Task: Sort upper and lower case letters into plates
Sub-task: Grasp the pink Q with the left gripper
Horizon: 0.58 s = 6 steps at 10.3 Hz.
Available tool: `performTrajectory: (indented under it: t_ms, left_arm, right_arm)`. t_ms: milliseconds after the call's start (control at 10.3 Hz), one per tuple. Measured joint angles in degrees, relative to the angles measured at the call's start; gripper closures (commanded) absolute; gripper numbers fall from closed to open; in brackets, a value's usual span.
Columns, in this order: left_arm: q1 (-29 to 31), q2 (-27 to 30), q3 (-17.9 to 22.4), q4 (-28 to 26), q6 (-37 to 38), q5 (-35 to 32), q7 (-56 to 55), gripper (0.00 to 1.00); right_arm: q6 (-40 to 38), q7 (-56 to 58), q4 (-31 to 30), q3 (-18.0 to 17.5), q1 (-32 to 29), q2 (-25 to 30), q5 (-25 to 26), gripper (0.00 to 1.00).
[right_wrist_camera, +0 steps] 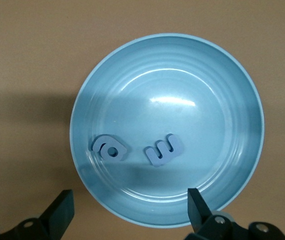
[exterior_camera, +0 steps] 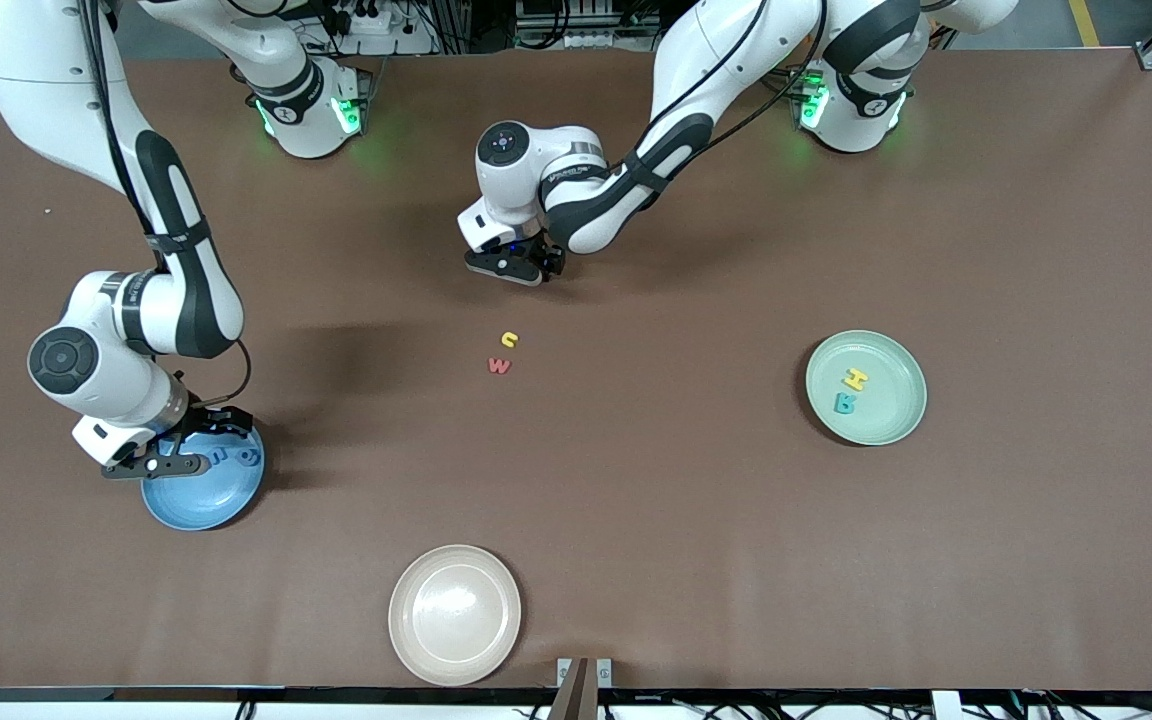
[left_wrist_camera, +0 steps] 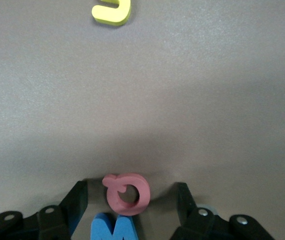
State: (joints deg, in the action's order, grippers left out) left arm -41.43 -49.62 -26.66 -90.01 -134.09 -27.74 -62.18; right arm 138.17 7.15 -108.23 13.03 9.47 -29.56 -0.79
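My left gripper (exterior_camera: 516, 264) is low over the table's middle, open. In the left wrist view its fingers (left_wrist_camera: 77, 199) stand either side of a red round letter (left_wrist_camera: 127, 194) with gaps on both sides; a blue M (left_wrist_camera: 115, 229) lies beside it. A yellow letter (exterior_camera: 508, 339) and a red W (exterior_camera: 499, 366) lie nearer the front camera. My right gripper (exterior_camera: 186, 455) hangs open and empty over the blue plate (exterior_camera: 206, 500), which holds two blue letters (right_wrist_camera: 110, 148) (right_wrist_camera: 164, 150). The mint plate (exterior_camera: 896, 425) holds a yellow H (exterior_camera: 855, 378) and a teal B (exterior_camera: 844, 403).
A cream-beige plate (exterior_camera: 454, 614) with nothing in it sits near the table's front edge. The yellow letter also shows in the left wrist view (left_wrist_camera: 111, 11). The blue plate's rim shows in the right wrist view (right_wrist_camera: 232, 65).
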Motion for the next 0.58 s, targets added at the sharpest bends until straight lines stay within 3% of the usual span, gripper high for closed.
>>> performTrajectory:
  t_ms: [194, 290, 581]
  left_arm:
    - [-0.2, 0.0, 0.0, 0.1, 0.0, 0.0, 0.0, 0.41]
    - [-0.2, 0.0, 0.0, 0.1, 0.0, 0.0, 0.0, 0.52]
    - [-0.2, 0.1, 0.0, 0.5, 0.1, 0.0, 0.0, 1.0]
  right_arm:
    - [0.0, 0.0, 0.0, 0.0, 0.0, 0.0, 0.0, 0.0]
    - [0.0, 0.0, 0.0, 0.0, 0.0, 0.0, 0.0, 0.0]
    - [-0.1, 0.0, 0.0, -0.1, 0.0, 0.0, 0.0, 0.0]
